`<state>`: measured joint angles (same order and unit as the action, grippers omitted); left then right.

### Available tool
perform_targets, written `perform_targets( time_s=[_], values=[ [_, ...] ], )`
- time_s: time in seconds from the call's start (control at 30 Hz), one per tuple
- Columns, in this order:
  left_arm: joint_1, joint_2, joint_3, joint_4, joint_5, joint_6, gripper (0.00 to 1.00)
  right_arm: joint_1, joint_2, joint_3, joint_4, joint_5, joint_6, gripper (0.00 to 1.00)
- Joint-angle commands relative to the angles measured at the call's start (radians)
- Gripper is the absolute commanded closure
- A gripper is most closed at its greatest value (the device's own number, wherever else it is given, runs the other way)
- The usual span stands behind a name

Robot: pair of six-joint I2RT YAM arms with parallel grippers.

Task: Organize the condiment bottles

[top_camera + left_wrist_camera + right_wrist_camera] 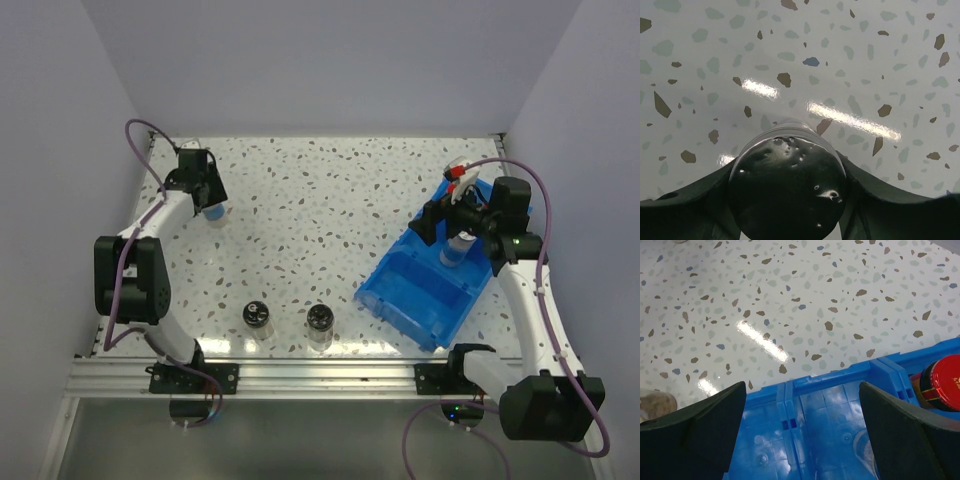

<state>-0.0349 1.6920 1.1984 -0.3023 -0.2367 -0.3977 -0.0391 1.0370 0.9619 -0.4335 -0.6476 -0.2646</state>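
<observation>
Silver-capped jar (787, 185): stood at the far-left of the tabletop (330, 200), blue label showing from above, cap facing straight up at the wrist camera. Its long axis was vertical.
Left fingers (690, 210): clenched on that jar, one pressed to each side just under the cap. Whether its base rested on the tabletop or hung just off it, could not tell.
Jar against fingers: dead centre between them, with its axis running straight down away from the wrist. No offset to fix.
Nearer arm: the left, no contest. The right arm was well apart, across the tabletop.
Blue bin (410, 295): sat at the right side, well apart from the held jar. Judged from that, the coming move was a long carry to the right and a little nearer, jar kept upright.
Second silver-capped jar (455, 252): stood upright inside the bin, just below the right arm's wrist.
Right fingers (695, 425): spread wide and grasping nothing, hovering over the bin's left wall.
Red-capped jar (942, 382): in the bin, past a divider, beside the right-hand finger in the wrist view.
First shaker jar (257, 318): upright near the front edge, outside the bin.
Second shaker jar (320, 320): just beside it, also outside.
Risk, as a judgement: the right arm was parked over the bin, so the drop spot looked crowded.
</observation>
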Motion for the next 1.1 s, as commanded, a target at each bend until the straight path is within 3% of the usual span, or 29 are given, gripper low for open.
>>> perform_targets(
  time_s=[0.0,0.03,0.07,0.23,0.4,0.53,0.77,1.07],
  values=[
    [0.006,-0.049,0.020,0.046,-0.001,0.043,0.81,0.005,-0.005,0.017,0.004,-0.011,-0.016,0.01],
    [0.001,-0.060,0.018,0.054,0.011,0.048,0.98,0.004,-0.006,0.017,0.006,-0.011,-0.018,0.01],
    [-0.005,-0.086,0.007,0.063,0.022,0.052,1.00,0.004,-0.006,0.018,0.004,-0.009,-0.019,0.01],
    [-0.153,-0.187,0.001,0.138,0.074,0.148,1.00,0.005,-0.012,0.020,-0.001,0.008,-0.030,0.01],
    [-0.270,-0.222,0.032,0.235,0.343,0.160,1.00,0.005,-0.025,0.018,0.006,0.048,-0.039,0.01],
    [-0.420,-0.166,0.113,0.256,0.467,0.160,1.00,0.004,-0.038,0.012,0.033,0.141,-0.024,0.01],
    [-0.623,-0.014,0.322,0.267,0.553,0.126,1.00,-0.002,-0.081,0.005,0.144,0.575,0.142,0.01],
    [-0.789,0.213,0.539,0.302,0.585,0.063,1.00,-0.010,-0.087,0.001,0.211,0.907,0.254,0.01]
  ],
)
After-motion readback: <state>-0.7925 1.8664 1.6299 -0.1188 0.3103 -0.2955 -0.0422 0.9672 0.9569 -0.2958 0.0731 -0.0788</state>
